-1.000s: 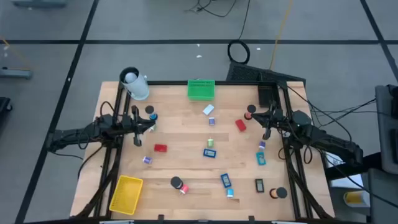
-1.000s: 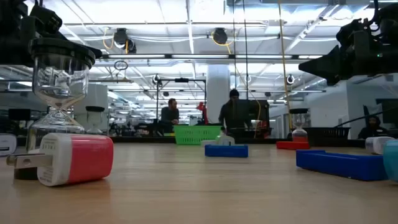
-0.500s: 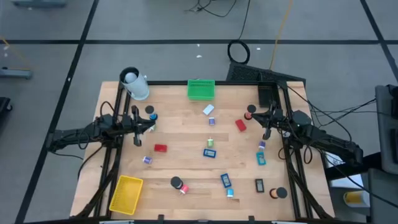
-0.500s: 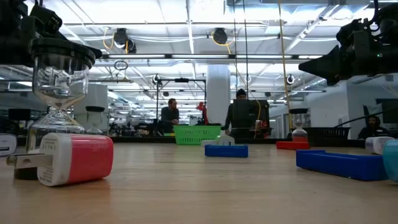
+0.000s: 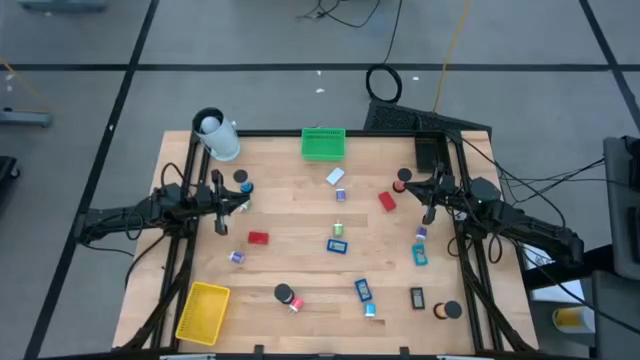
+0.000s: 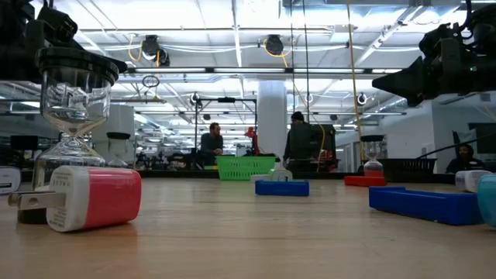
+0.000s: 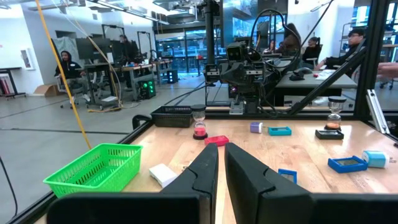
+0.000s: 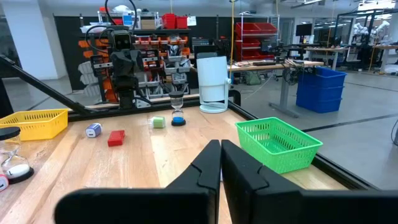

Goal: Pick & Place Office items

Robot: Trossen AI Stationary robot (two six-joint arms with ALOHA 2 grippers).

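The office items lie scattered on the wooden table (image 5: 300, 220): red blocks (image 5: 258, 238) (image 5: 387, 201), blue blocks (image 5: 337, 246) (image 5: 362, 290), a teal block (image 5: 420, 256), a white block (image 5: 335, 177) and a flat black block (image 5: 284, 293). My left gripper (image 5: 236, 204) (image 7: 222, 148) hovers shut over the table's left side, pointing level toward the right. My right gripper (image 5: 412, 188) (image 8: 221, 144) hovers shut over the right side, pointing level toward the left. Neither holds anything.
A green mesh basket (image 5: 323, 143) stands at the far edge and a yellow one (image 5: 203, 311) at the near left corner. A white cylinder (image 5: 218, 137) stands at the far left corner. Small hourglasses (image 6: 74, 101) stand among the items. People (image 6: 301, 143) are in the room behind.
Both arms and all items on the table have kept still. A person in the room behind the table has walked a little to the right in the low view.
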